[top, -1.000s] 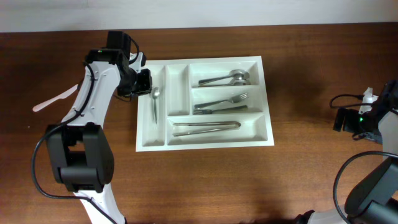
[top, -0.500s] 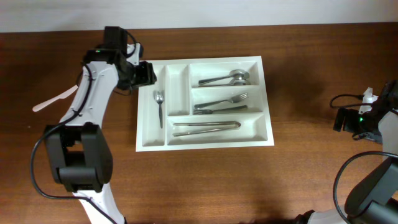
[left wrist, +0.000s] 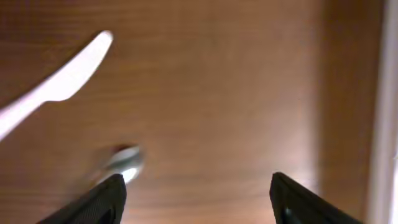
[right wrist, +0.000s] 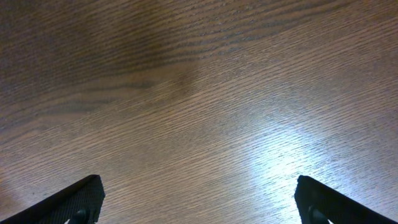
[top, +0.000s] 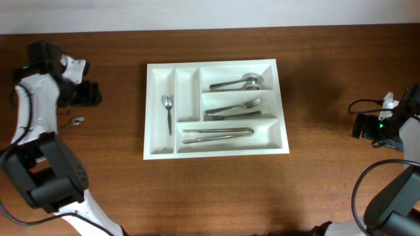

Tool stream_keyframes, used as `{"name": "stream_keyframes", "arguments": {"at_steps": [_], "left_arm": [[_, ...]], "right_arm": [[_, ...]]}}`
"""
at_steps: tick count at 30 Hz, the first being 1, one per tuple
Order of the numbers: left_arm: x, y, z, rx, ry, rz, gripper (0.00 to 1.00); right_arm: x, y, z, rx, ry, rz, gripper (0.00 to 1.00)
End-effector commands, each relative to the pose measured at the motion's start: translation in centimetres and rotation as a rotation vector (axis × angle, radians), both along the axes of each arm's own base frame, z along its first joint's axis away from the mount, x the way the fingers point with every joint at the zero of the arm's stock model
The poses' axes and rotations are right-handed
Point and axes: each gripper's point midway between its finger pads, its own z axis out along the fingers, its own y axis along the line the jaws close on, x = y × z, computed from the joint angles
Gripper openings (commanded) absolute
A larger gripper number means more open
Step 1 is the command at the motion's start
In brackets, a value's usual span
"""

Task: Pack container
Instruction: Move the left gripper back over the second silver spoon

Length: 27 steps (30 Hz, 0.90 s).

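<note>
The container (top: pixel 152 147), a white cutlery tray, lies mid-table. Its left narrow compartment holds a small spoon (top: pixel 168 108). Spoons (top: pixel 239 82), forks (top: pixel 233 108) and long steel pieces (top: pixel 216 134) fill the three long compartments. My left gripper (top: pixel 88 95) is far left of the tray, open and empty. In the left wrist view, a small metal spoon (left wrist: pixel 124 165) lies on the wood by the left finger (left wrist: pixel 106 202), with a white plastic knife (left wrist: pixel 56 84) beyond it. My right gripper (right wrist: pixel 199 202) is open over bare wood at the right edge.
The loose metal spoon (top: pixel 77 120) lies on the table just below the left gripper. The right arm (top: pixel 394 124) sits at the far right with its cables. A pale wall runs along the table's back edge.
The left gripper opened and left the small spoon in the tray's left compartment. Then the arm swung left, away from the tray. The right arm has not moved.
</note>
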Motion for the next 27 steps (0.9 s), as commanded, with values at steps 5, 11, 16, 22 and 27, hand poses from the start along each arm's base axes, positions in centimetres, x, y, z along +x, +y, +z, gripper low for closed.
{"name": "stream_keyframes", "arguments": {"at_steps": [5,11,16,22,27], "left_arm": [[-2.3,5.9,0.1,0.203,0.045,-0.31,0.76],[-3.5,8.2,0.1,0.218,0.051,-0.321,0.76],[-4.3,8.3,-0.1,0.225,0.073,-0.415,0.74],[-4.7,8.0,-1.5,0.195,0.106,-0.445,0.74],[-5.1,7.9,-4.5,0.148,0.162,-0.451,0.71]], "right_arm": [[0.1,0.1,-0.2,0.008,-0.003,0.006,0.99],[0.1,0.1,-0.2,0.008,-0.003,0.006,0.98],[0.1,0.1,-0.2,0.008,-0.003,0.006,0.99],[0.1,0.1,-0.2,0.008,-0.003,0.006,0.99],[0.1,0.1,-0.2,0.008,-0.003,0.006,0.99]]}}
